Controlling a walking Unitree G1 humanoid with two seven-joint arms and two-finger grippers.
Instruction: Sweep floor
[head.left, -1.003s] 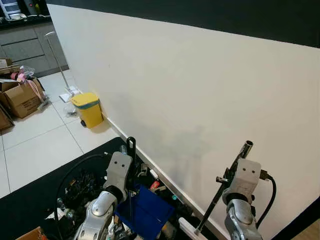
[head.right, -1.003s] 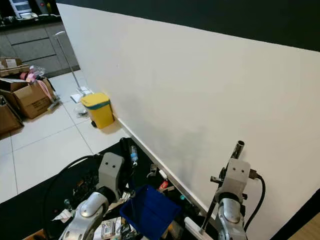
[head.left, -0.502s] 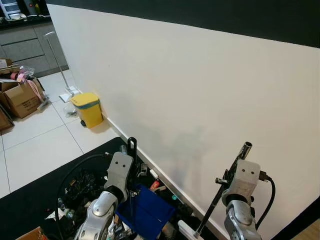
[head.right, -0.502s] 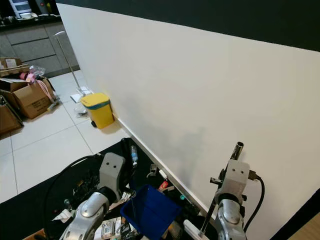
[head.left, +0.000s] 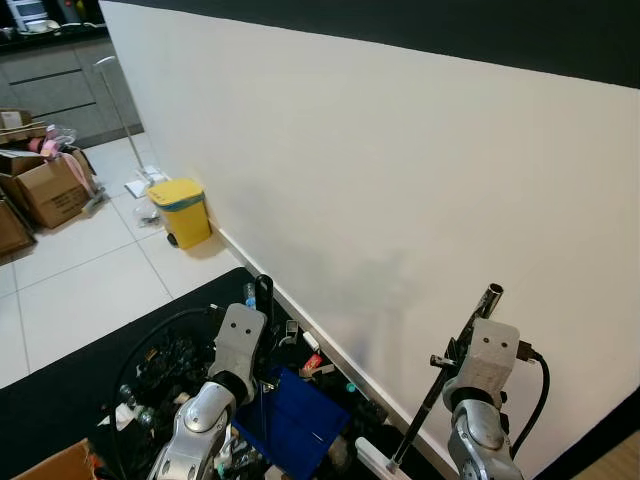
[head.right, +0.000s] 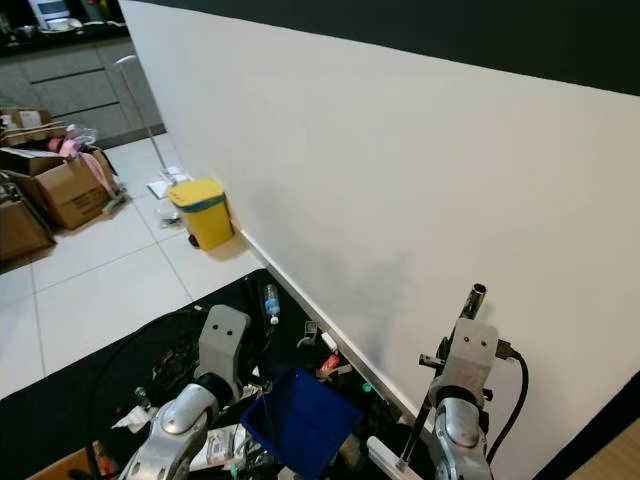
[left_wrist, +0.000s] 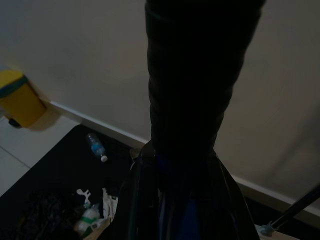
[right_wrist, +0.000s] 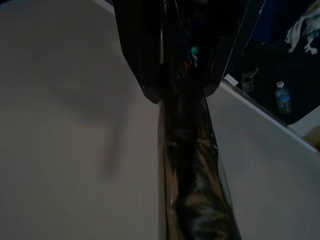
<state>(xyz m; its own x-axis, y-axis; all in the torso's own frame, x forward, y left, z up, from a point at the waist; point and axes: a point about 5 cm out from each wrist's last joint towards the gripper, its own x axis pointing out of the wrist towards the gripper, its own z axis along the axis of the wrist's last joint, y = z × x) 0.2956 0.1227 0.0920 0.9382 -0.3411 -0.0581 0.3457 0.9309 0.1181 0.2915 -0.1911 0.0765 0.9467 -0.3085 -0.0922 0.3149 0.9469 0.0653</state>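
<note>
The broom handle (head.left: 440, 385) is clamped by the right gripper (head.left: 478, 322), the blue dustpan (head.left: 292, 420) by the left gripper (head.left: 262, 300); litter should be swept dustpan-ward.

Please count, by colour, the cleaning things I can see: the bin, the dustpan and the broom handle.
Yellow: 1, the bin
Blue: 1, the dustpan by the left gripper
Dark metal: 1, the broom handle in the right gripper
Total: 3
</note>
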